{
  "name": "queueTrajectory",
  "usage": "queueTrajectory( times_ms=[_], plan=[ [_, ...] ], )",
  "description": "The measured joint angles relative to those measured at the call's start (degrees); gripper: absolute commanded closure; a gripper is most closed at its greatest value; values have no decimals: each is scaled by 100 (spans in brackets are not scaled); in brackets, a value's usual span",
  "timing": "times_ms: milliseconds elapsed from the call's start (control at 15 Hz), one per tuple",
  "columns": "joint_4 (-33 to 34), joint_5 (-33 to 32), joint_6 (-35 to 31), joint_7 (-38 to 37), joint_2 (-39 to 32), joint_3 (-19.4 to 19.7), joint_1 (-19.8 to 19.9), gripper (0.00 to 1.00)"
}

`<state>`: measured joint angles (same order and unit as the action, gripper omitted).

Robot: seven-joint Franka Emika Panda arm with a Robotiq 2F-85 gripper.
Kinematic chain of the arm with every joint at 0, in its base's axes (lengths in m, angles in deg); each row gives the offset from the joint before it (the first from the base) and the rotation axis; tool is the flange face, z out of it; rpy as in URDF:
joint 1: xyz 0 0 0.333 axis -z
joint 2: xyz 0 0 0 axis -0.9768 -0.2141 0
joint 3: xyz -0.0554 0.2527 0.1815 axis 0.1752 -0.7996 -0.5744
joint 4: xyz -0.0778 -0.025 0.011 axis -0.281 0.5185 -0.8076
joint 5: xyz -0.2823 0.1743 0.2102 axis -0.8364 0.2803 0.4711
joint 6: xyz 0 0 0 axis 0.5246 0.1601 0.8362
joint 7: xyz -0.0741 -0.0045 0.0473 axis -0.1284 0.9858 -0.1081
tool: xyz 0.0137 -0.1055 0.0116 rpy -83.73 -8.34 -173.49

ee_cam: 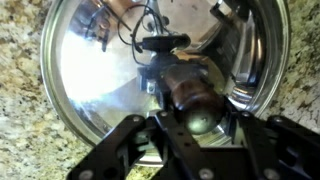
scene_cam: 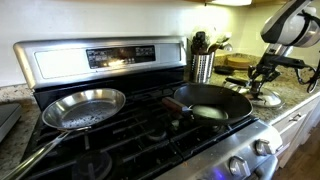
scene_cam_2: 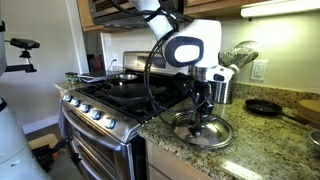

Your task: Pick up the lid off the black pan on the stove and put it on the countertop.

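Observation:
The silver lid (scene_cam_2: 214,134) lies flat on the speckled granite countertop (scene_cam_2: 168,142) beside the stove (scene_cam_2: 100,112). My gripper (scene_cam_2: 200,112) stands straight above it, its fingers open on either side of the dark central knob. In the wrist view the lid (ee_cam: 90,60) fills the frame, and the knob (ee_cam: 190,100) sits between my gripper's fingers (ee_cam: 195,118). In an exterior view the black pan (scene_cam: 210,100) sits uncovered on the stove (scene_cam: 100,58), to the left of my gripper (scene_cam: 265,75) and the lid (scene_cam: 266,98).
A lidless silver frying pan (scene_cam: 85,108) sits on the stove's far burner. A metal utensil holder (scene_cam: 203,66) stands behind the black pan. A small dark pan (scene_cam_2: 265,106) lies on the countertop beyond the lid. A wooden board (scene_cam: 240,60) is by the wall.

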<state>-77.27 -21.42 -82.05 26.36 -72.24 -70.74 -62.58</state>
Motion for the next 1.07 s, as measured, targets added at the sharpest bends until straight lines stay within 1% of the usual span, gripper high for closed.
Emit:
queueTrajectory(
  times_ms=[200, 267, 400, 600, 933, 1067],
  plan=[
    [16, -27, -90, 0, 59, 7, 3, 4],
    [20, -36, -110, 0, 100, 7, 2, 1],
    [19, -117, -113, 0, 250, 7, -4, 0],
    [-19, -481, -12, -76, 644, 24, -31, 0],
    [-149, -815, 592, -160, 1484, 22, -100, 0],
    [-219, -833, 660, -175, 1641, 22, -108, 0]
  ],
)
